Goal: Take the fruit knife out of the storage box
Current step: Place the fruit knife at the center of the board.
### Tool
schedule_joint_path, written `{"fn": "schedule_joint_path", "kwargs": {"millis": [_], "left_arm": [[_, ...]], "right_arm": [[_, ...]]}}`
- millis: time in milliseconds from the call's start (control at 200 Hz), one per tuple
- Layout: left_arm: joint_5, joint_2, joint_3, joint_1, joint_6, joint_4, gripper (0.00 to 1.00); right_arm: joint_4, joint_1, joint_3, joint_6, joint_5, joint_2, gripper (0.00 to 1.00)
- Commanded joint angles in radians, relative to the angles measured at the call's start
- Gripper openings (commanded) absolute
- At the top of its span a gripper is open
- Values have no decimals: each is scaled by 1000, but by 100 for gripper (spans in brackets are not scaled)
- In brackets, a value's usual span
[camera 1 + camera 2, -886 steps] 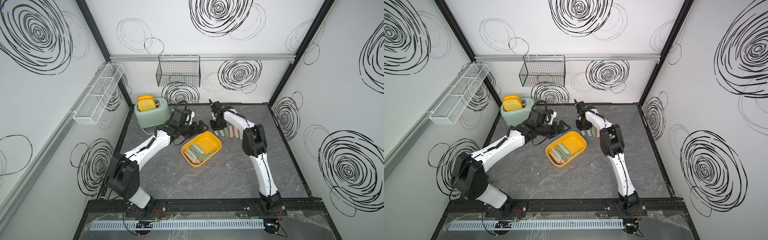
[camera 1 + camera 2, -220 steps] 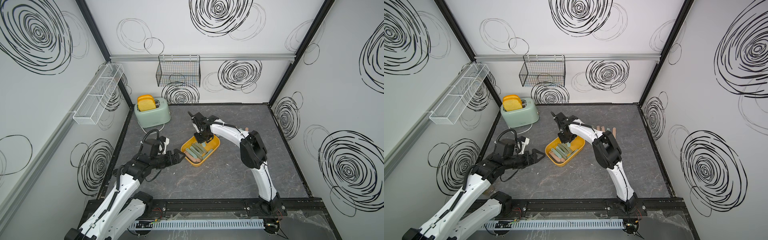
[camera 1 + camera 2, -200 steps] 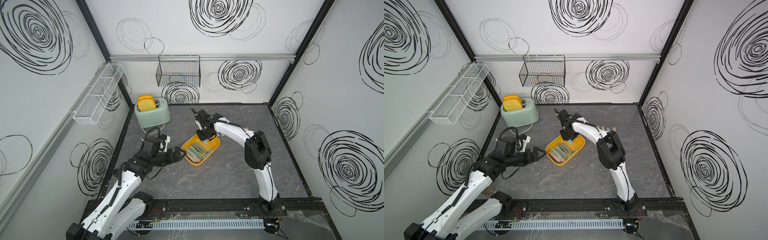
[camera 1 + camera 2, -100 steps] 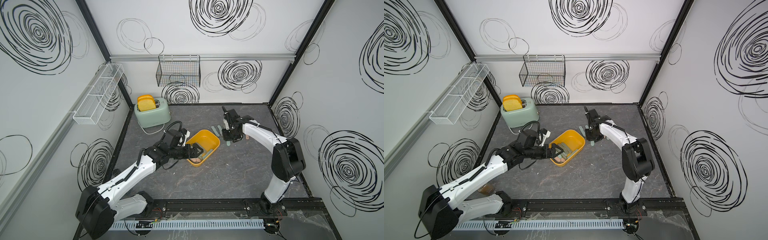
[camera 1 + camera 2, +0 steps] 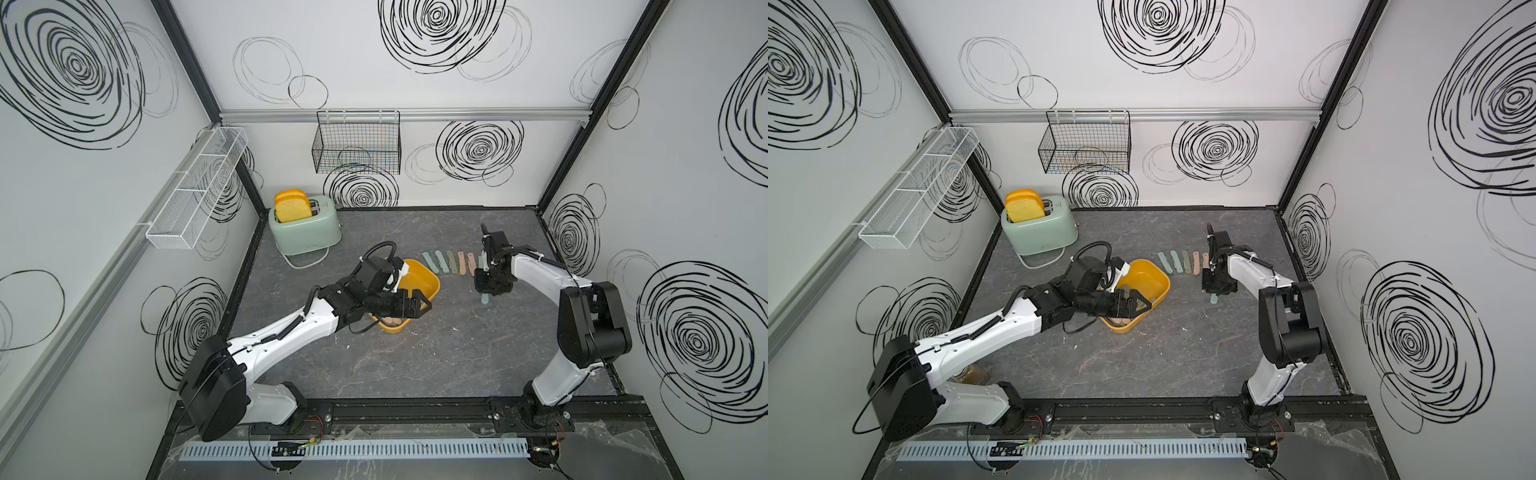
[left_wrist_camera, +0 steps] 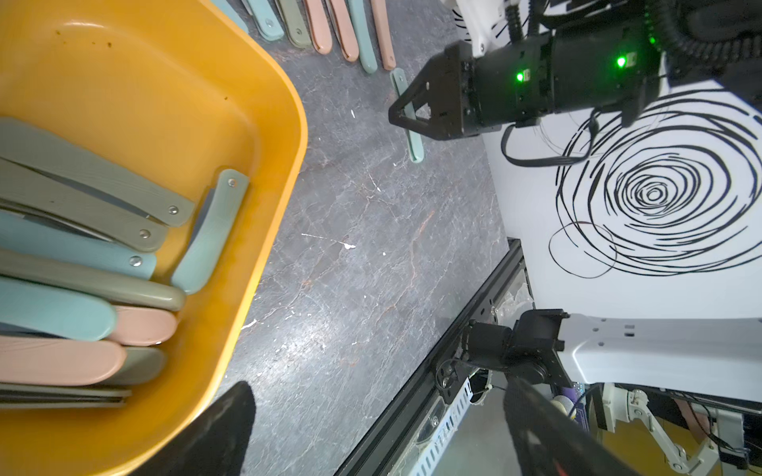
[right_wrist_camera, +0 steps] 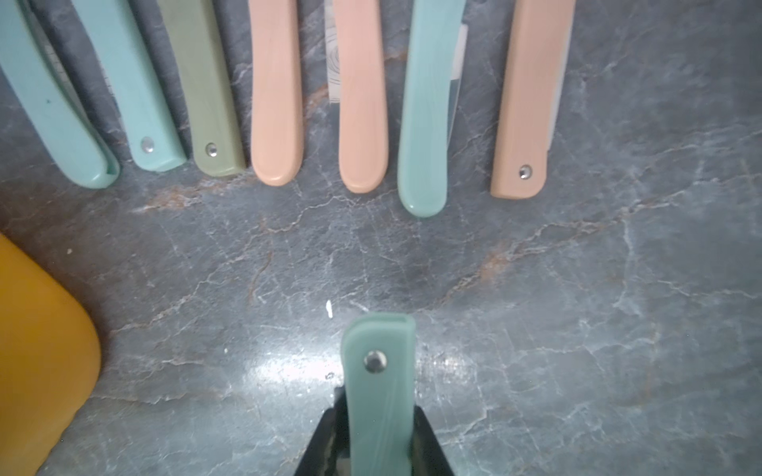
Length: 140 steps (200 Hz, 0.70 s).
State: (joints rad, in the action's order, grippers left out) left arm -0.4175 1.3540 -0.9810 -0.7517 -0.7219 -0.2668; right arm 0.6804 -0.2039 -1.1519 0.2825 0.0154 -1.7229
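The left gripper (image 5: 419,306) stands wide open and empty, arm stretched low; under it lies the storage box (image 5: 428,279), more knives (image 6: 82,230) inside. The right gripper (image 5: 485,291), wrist pointing down, elbow bent, is closed on a mint fruit knife (image 7: 377,395), already outside the box. Just ahead lies the row of knives (image 7: 358,103); next, I judge, it must lower and release there.

Storage box (image 5: 427,279) mid-surface (image 5: 436,361), knives (image 6: 82,247) piled in its near end. Left hand (image 5: 420,305) over that near end. Row of knives (image 5: 449,262) lies on the surface right of the box, far side. Right hand (image 5: 486,291) just near of the row's right end, fruit knife (image 7: 379,371) clamped in it. Toaster (image 5: 305,232) far-left corner; wire basket (image 5: 357,147) on far wall.
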Motion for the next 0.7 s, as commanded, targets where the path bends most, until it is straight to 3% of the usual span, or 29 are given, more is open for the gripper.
{"fn": "schedule_joint_path", "kwargs": {"millis": [0, 310, 695], "left_arm": [[8, 12, -44, -19, 8, 40, 98], [3, 14, -46, -30, 27, 16, 98], [-1, 10, -41, -18, 35, 6, 98]], "right_arm": [[-33, 19, 12, -39, 43, -46, 24], [-60, 52, 0, -68, 55, -125, 24], [-44, 54, -9, -68, 59, -124, 35]]}}
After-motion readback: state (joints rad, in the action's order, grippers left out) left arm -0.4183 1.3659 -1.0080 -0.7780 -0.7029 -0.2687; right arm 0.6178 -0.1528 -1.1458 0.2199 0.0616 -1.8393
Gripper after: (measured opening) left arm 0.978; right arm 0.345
